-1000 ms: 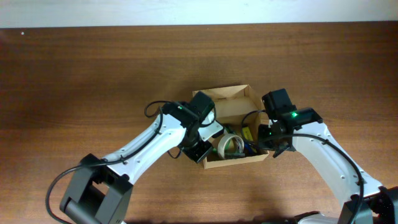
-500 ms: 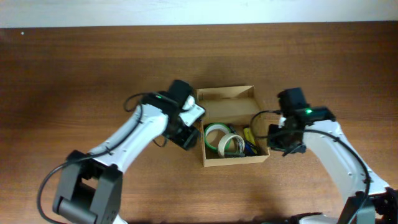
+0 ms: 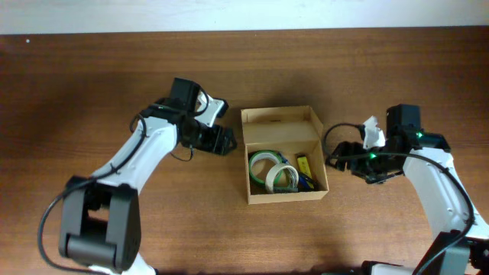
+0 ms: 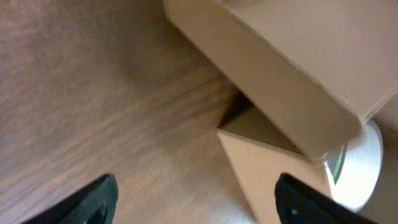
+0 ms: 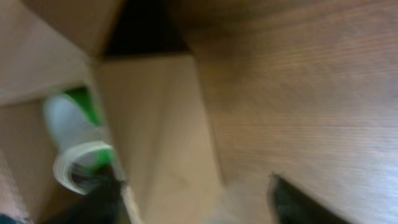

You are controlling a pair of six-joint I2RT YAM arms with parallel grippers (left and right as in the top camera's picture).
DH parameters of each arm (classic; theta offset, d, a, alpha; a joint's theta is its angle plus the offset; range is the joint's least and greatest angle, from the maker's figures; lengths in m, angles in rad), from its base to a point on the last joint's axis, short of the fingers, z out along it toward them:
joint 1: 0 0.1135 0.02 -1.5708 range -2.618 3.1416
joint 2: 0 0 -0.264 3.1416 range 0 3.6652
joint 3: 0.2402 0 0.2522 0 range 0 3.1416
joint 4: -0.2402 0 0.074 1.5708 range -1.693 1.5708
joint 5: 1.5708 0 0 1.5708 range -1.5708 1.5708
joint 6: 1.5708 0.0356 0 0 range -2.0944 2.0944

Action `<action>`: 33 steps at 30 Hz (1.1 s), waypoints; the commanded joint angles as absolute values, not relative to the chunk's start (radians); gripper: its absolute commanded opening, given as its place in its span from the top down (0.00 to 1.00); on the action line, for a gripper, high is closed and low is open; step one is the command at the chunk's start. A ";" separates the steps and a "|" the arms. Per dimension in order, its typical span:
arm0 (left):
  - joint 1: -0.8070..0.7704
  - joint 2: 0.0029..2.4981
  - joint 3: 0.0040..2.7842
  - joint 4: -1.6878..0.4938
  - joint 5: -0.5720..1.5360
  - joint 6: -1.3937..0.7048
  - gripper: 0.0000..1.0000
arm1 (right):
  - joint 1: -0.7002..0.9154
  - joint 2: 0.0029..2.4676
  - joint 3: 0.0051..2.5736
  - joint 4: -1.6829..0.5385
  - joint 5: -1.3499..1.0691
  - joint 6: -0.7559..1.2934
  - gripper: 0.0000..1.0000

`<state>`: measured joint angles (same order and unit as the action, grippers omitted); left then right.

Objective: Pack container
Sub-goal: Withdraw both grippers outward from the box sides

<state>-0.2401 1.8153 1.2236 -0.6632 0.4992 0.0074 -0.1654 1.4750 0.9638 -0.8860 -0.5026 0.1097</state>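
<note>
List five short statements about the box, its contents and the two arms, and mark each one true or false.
1. The container has its lid flap open. True.
2. The left tool grips a tape roll. False: it is open and empty, just outside the container's left wall.
3. Tape rolls lie inside the container. True.
4. The right tool reaches down into the container. False: it is open, beside the right wall and outside the box.
5. The container rests on a wooden table. True.
</note>
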 commanded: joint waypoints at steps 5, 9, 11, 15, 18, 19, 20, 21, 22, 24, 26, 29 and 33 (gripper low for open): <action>-0.183 1.905 1.222 -0.617 0.644 -0.143 0.42 | -0.211 1.480 0.967 -0.837 -0.658 0.132 0.75; -0.171 1.905 1.222 -0.613 0.645 -0.167 0.68 | -0.248 1.486 0.967 -0.827 -0.648 0.133 0.92; -0.172 1.905 1.222 -0.605 0.646 -0.173 0.80 | -0.269 1.496 0.967 -0.816 -0.645 0.136 0.96; -0.172 1.910 1.222 -0.560 0.648 -0.195 0.80 | -0.302 1.555 0.967 -0.787 -0.644 0.136 0.96; -0.172 1.925 1.222 -0.524 0.648 -0.213 0.85 | -0.303 1.620 0.967 -0.764 -0.645 0.136 0.96; -0.172 1.930 1.222 -0.515 0.648 -0.215 0.88 | -0.303 1.640 0.967 -0.757 -0.645 0.135 0.96; -0.172 1.937 1.222 -0.507 0.648 -0.217 0.90 | -0.302 1.663 0.967 -0.749 -0.647 0.135 0.96; -0.172 1.946 1.222 -0.499 0.648 -0.217 0.93 | -0.302 1.684 0.967 -0.742 -0.649 0.135 0.96; -0.172 1.953 1.222 -0.493 0.648 -0.224 0.96 | -0.302 1.700 0.967 -0.735 -0.659 0.135 0.96; -0.172 1.973 1.222 -0.471 0.648 -0.241 0.98 | -0.302 1.729 0.967 -0.716 -0.682 0.134 0.96; -0.172 1.994 1.222 -0.434 0.664 -0.263 0.98 | -0.302 1.750 0.967 -0.691 -0.714 0.136 0.96; -0.172 2.016 1.222 -0.367 0.699 -0.308 0.98 | -0.302 1.769 0.978 -0.665 -0.750 0.135 0.96; -0.172 2.045 1.222 -0.272 0.745 -0.376 0.98 | -0.300 1.777 1.015 -0.661 -0.767 0.136 0.96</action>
